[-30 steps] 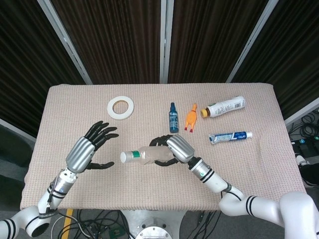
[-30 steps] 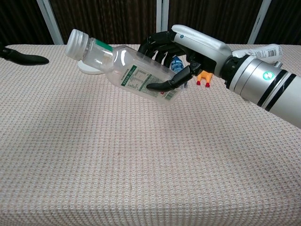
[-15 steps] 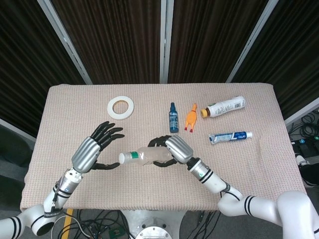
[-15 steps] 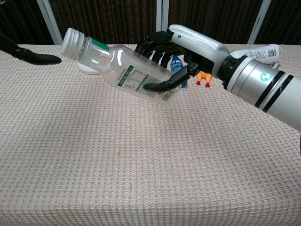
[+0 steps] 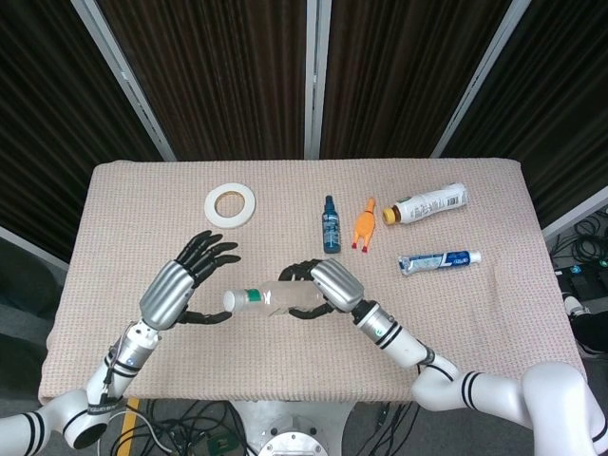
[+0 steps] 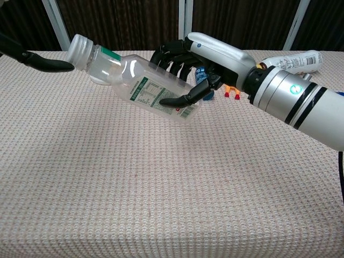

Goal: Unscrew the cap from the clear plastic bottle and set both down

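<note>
The clear plastic bottle [image 5: 275, 300] [image 6: 141, 80] hangs above the table, lying almost flat with its white cap [image 5: 232, 301] [image 6: 79, 50] pointing left. My right hand [image 5: 325, 284] [image 6: 200, 58] grips the bottle's lower body, fingers wrapped over it and thumb underneath. My left hand [image 5: 179, 285] sits just left of the cap with its fingers spread and holds nothing. One dark fingertip [image 6: 51, 65] of that hand reaches the cap's edge in the chest view; the rest of that hand is out of frame there.
On the beige cloth-covered table [image 5: 123, 218], a white tape roll [image 5: 230, 205] lies back left. A small blue bottle [image 5: 331, 225], an orange rubber chicken [image 5: 365, 222], a white lying bottle [image 5: 426, 204] and a toothpaste tube [image 5: 439, 260] lie back right.
My left hand has moved right and closed in on the cap. The right hand has carried the bottle a little to the left, toward it.
</note>
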